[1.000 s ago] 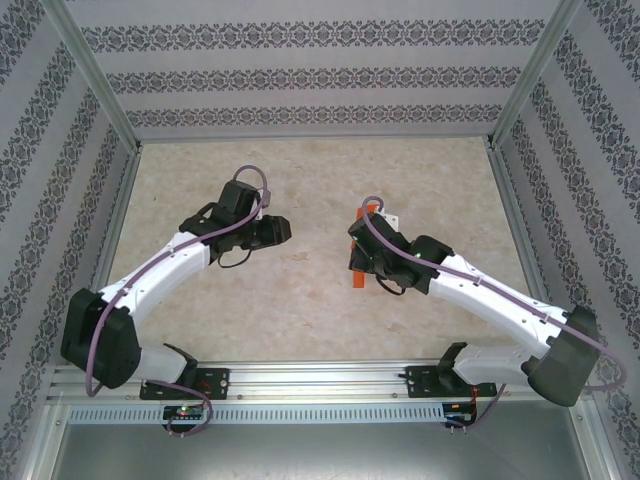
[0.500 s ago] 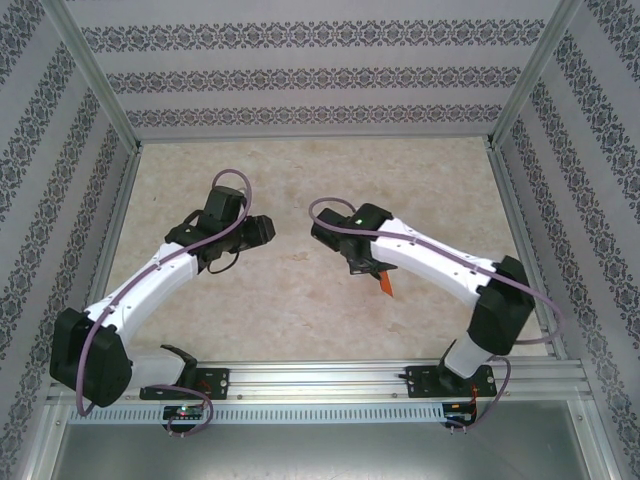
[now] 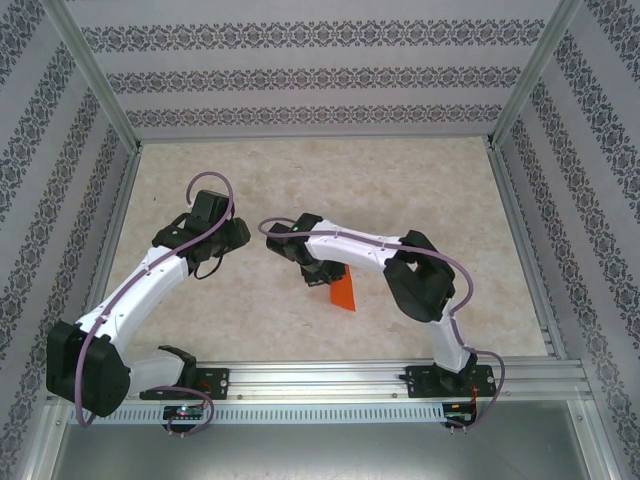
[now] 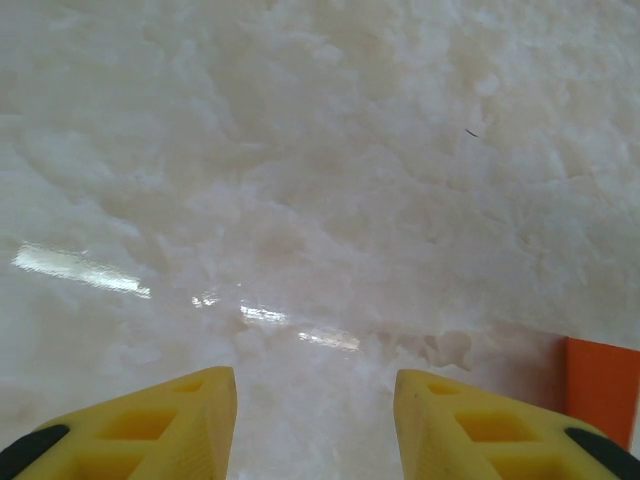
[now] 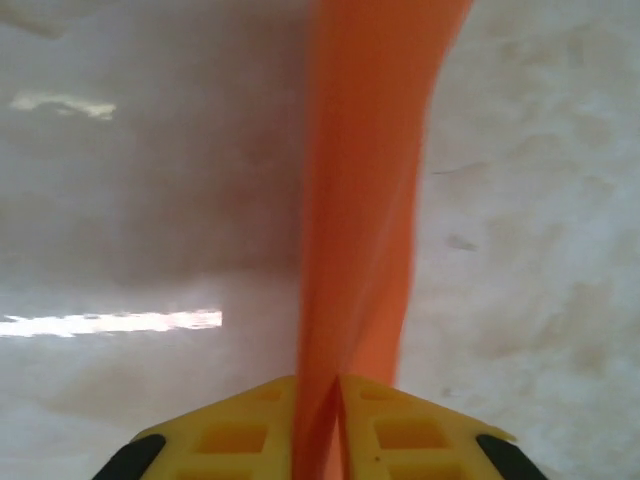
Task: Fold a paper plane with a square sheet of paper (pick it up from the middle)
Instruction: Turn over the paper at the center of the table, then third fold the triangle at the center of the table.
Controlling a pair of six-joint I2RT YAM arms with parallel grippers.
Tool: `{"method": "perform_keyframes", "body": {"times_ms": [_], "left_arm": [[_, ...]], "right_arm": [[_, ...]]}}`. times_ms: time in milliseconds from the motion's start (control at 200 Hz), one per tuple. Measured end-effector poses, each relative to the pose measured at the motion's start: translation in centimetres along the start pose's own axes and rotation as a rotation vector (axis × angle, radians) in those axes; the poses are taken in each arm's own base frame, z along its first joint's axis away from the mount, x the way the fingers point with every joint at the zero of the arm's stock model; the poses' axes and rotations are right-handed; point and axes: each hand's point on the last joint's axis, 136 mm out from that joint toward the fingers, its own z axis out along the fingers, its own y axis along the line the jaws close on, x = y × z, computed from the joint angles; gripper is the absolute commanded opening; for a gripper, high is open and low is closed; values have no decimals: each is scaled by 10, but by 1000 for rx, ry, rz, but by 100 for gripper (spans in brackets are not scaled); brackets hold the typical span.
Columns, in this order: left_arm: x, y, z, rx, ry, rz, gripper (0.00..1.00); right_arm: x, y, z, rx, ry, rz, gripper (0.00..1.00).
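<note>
Right gripper: yellow fingers pinched narrow on the paper plane. The plane shows as a blurred orange strip running up from the jaws, cut off at the upper frame edge.
Left gripper: jaws parted, nothing between, over the pale marbled table; an orange corner is cut off at lower right.
Top view: plane at frame centre, its upper end hidden under the right wrist.

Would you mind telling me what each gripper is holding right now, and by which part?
The right gripper pinches the paper plane by its middle; the left gripper is open and empty.
</note>
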Motion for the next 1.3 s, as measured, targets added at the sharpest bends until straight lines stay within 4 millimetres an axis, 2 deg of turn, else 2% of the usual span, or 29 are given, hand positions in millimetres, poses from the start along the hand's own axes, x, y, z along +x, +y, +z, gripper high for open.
{"method": "perform_keyframes", "body": {"times_ms": [195, 270, 410, 570, 639, 724, 844, 959, 1059, 1129, 1304], "left_arm": [[0, 2, 0, -8, 0, -7, 47], [0, 2, 0, -8, 2, -10, 48], [2, 1, 0, 2, 10, -10, 49], [8, -8, 3, 47, 49, -5, 50], [12, -15, 7, 81, 81, 2, 50], [20, -28, 14, 146, 134, 13, 50], [38, -50, 27, 230, 225, 39, 45], [79, -74, 45, 286, 366, 100, 39], [114, -85, 62, 292, 475, 146, 37], [130, -84, 71, 280, 522, 158, 36], [136, -84, 85, 256, 555, 156, 34]], "right_arm": [[-5, 39, 1, -160, 0, 16, 30], [-9, 53, 0, -238, -23, 31, 41], [-7, 59, -12, -382, -61, 68, 48], [-13, 45, -42, -549, -163, 142, 50], [-14, 33, -55, -604, -215, 178, 50], [-14, 14, -60, -646, -264, 240, 53], [-7, -14, -43, -662, -284, 329, 54], [0, -31, -15, -654, -264, 393, 55], [2, -31, -4, -688, -249, 408, 55], [-3, -28, -3, -733, -247, 416, 54], [-20, -16, -1, -822, -246, 416, 52]]}}
